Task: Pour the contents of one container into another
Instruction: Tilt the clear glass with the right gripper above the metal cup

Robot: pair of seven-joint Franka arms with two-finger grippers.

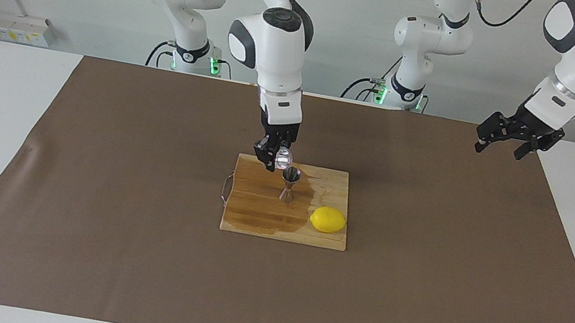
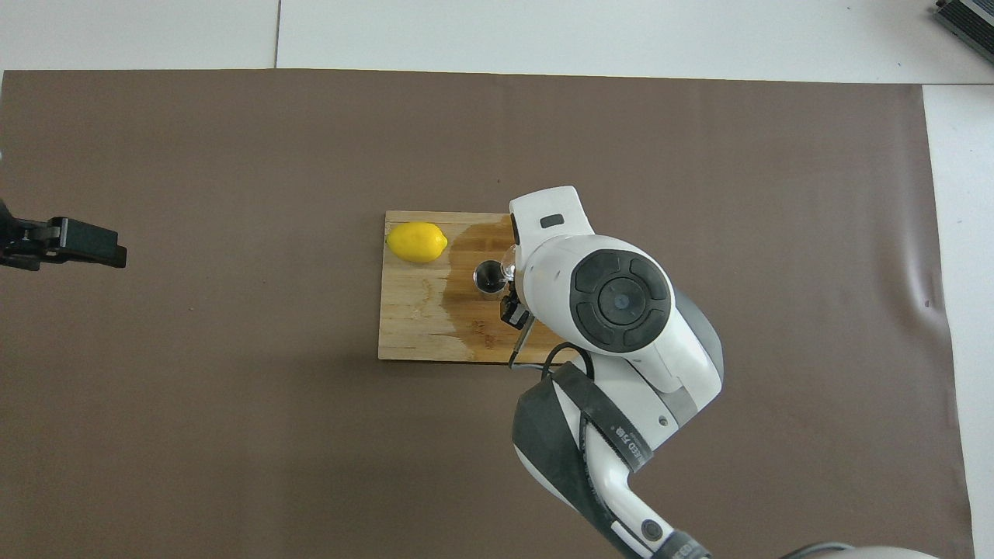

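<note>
My right gripper (image 1: 276, 160) is shut on the small clear glass cup (image 1: 283, 158) and holds it tipped just above the mouth of the silver hourglass-shaped jigger (image 1: 290, 184). The jigger stands upright on the wooden cutting board (image 1: 254, 218). In the overhead view the jigger (image 2: 488, 277) shows beside the arm, and only the rim of the glass cup (image 2: 509, 262) shows; the right gripper itself is partly hidden under the arm. My left gripper (image 1: 502, 143) is open and waits in the air at the left arm's end of the table, also in the overhead view (image 2: 78, 242).
A yellow lemon (image 1: 328, 219) lies on the board, farther from the robots than the jigger, toward the left arm's end. A dark wet patch (image 1: 278, 213) covers much of the board around the jigger. A brown mat (image 1: 109, 201) covers the table.
</note>
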